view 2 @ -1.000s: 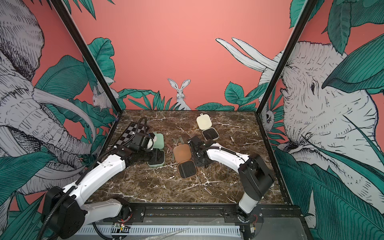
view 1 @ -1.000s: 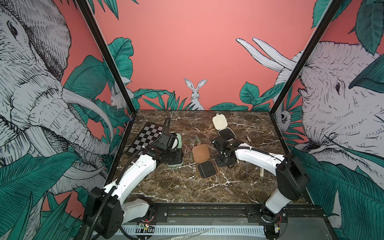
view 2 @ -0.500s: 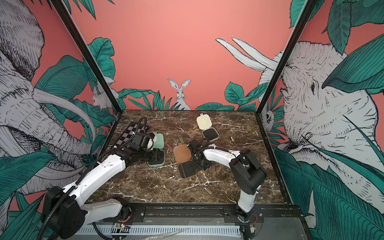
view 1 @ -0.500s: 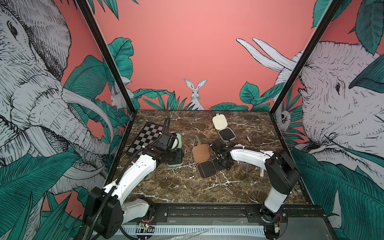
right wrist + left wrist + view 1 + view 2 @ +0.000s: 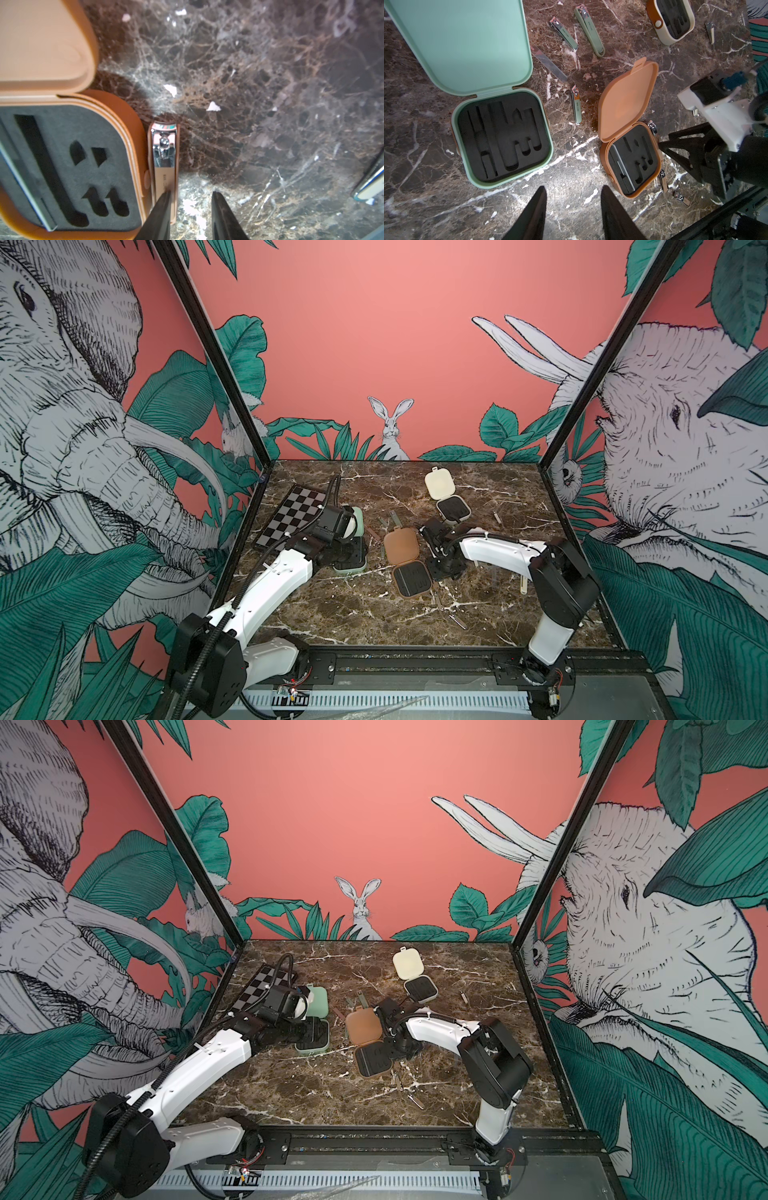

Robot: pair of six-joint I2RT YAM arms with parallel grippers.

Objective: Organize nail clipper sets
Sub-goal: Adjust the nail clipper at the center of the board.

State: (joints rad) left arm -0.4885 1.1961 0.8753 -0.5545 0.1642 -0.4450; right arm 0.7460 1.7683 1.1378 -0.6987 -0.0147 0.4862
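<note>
Three nail clipper sets lie open on the marble: a mint green case [image 5: 467,41], a brown case [image 5: 625,99] and a cream case [image 5: 439,485] at the back. Green tools [image 5: 589,31] lie loose between the green and brown cases. A brown clipper [image 5: 164,162] lies flat against the side of the brown case [image 5: 41,41], whose insert holds a file [image 5: 22,182]. My right gripper [image 5: 191,194] is open and low, one fingertip over that clipper's end, nothing between the jaws. My left gripper [image 5: 573,189] is open over bare marble between the green and brown cases.
A black-and-grey checkerboard [image 5: 295,514] lies at the back left beside the left arm. Two more brown clippers [image 5: 681,198] lie in front of the brown case. Cream tools [image 5: 524,583] are scattered on the right. The walls stand close on three sides.
My right arm has swung its elbow in and brought its gripper forward, down beside the brown case's base. The left arm has stayed where it was.
</note>
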